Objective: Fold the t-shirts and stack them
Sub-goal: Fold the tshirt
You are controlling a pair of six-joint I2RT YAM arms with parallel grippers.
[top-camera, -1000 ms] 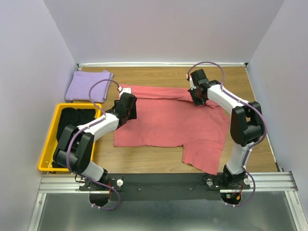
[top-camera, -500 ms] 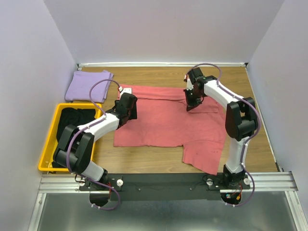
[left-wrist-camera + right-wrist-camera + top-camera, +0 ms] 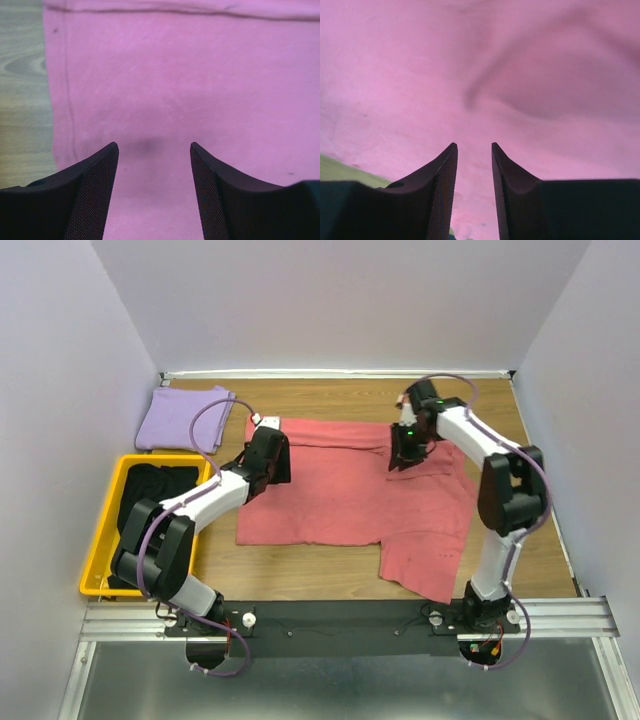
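A salmon-pink t-shirt (image 3: pixel 340 495) lies spread on the wooden table. My left gripper (image 3: pixel 272 448) is low over its left part, near the left hem. Its jaws are open with only flat pink cloth (image 3: pixel 175 75) between them (image 3: pixel 154 147). My right gripper (image 3: pixel 404 452) is low over the shirt's upper right part. Its jaws stand a little apart (image 3: pixel 472 146) over rumpled pink cloth (image 3: pixel 420 60) and hold nothing. A folded lavender-purple t-shirt (image 3: pixel 183 418) lies at the back left. Black t-shirts (image 3: pixel 160 485) lie in the bin.
A yellow plastic bin (image 3: pixel 100 540) stands at the left edge of the table. Pale walls close in the table on the left, back and right. Bare wood (image 3: pixel 520 530) shows right of the pink shirt and along the near edge.
My right gripper has shifted over the shirt's upper right, and the cloth there now lies rumpled. My left gripper has moved a little toward the back.
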